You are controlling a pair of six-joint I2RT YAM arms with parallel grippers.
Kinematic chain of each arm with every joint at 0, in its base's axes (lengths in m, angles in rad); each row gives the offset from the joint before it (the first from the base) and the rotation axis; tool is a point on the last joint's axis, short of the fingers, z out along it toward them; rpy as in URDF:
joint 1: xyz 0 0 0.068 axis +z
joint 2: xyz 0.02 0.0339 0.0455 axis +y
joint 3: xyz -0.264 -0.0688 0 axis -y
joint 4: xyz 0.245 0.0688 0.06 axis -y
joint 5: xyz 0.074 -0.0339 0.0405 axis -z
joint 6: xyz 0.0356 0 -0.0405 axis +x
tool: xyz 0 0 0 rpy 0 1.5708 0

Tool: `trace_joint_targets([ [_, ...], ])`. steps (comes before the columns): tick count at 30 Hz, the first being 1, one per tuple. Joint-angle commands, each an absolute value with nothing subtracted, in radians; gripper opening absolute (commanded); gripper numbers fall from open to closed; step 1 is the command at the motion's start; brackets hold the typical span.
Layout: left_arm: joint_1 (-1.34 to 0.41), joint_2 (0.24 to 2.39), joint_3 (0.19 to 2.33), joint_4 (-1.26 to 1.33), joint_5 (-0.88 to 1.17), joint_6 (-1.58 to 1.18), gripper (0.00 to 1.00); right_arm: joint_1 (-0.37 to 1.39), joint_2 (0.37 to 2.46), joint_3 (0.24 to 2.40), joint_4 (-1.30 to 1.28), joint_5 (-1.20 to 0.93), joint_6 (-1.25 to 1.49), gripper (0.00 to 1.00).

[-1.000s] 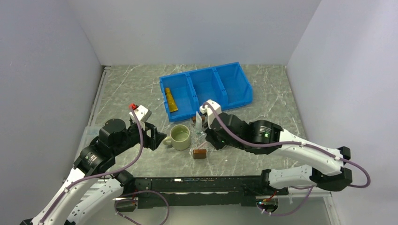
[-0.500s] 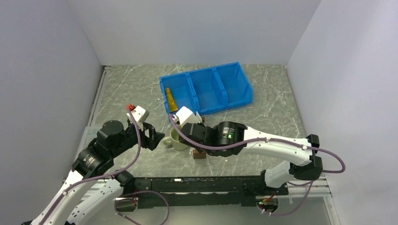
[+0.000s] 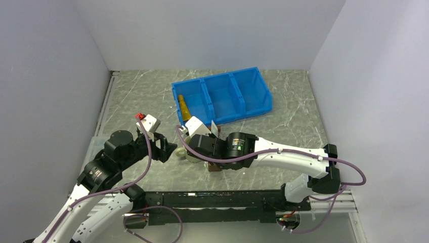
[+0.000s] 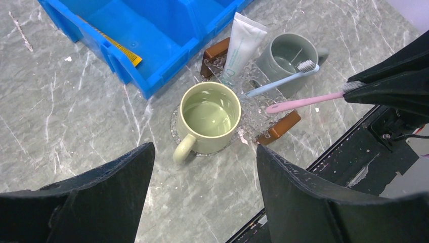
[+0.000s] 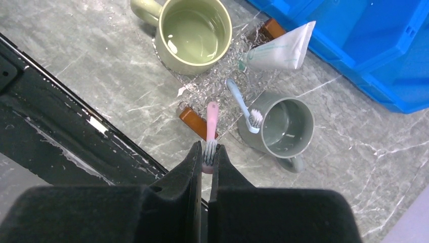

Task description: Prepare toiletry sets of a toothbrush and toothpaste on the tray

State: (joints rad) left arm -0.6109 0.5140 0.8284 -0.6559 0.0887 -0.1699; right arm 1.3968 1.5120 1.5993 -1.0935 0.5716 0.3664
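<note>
Grey marble tabletop (image 4: 60, 126): your right hand (image 5: 207, 152) pinches the pink toothbrush (image 5: 211, 121) at its bristle end, handle over the near edge of the clear tray (image 5: 215, 83), where white toothpaste (image 5: 278, 50) rests. Your left hand (image 4: 202, 151) hangs spread open.

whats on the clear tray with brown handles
Pale green mug, white toothpaste tube and the handle of a blue toothbrush rest on the tray; right gripper holds a pink toothbrush over it. Beneath the mug is hidden.
</note>
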Motion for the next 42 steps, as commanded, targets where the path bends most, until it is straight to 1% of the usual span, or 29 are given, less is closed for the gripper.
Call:
trace_joint_targets([
  [1,-0.607,0.510,0.824,-0.634,0.078,-0.169,0.79,1.377,1.479,1.564,-1.027,0.573,0.342,0.00],
  [23,-0.604,0.542,0.825,-0.634,0.073,-0.171,0.79,1.261,1.387,1.356,-0.852,0.438,0.330,0.00],
  [42,-0.589,0.555,0.825,-0.632,0.087,-0.171,0.78,1.220,1.363,1.281,-0.771,0.387,0.333,0.00],
])
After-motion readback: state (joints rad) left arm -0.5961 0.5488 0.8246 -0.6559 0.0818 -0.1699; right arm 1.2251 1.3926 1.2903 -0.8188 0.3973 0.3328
